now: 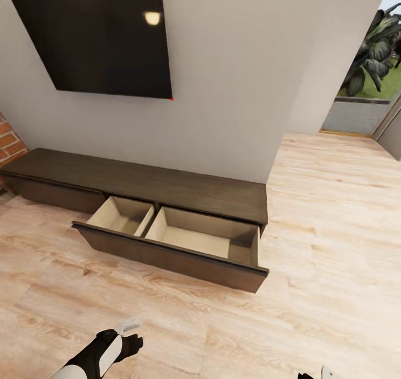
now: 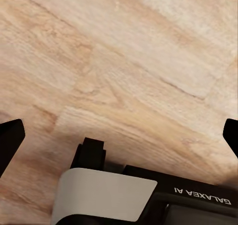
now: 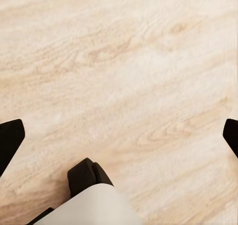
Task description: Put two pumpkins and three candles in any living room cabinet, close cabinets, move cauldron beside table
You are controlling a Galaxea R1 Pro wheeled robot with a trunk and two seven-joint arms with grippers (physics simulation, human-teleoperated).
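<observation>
A long, low dark-brown cabinet [image 1: 167, 186] stands against the pale wall under a wall-mounted black TV [image 1: 94, 33], its wide drawer [image 1: 172, 245] pulled out over the light wood plank floor [image 1: 312, 290]. The drawer's two pale beige compartments, split by a divider, lie bare as far as can be seen; its front panel hides the near part of each bottom. The cabinet's left end is partly cut off beside a sliver of brick fireplace [image 1: 8, 142]. At the right, a doorway shows green foliage [image 1: 373, 56] outside. The left hand [image 1: 129, 329] hangs low over the floor, well short of the drawer, its arm cut by the frame edge. In the left wrist view, the left hand's dark fingertips [image 2: 10, 140] sit wide apart at the frame's sides, nothing between them. The right hand's fingertips [image 3: 10, 140] are likewise spread wide over bare planks.
</observation>
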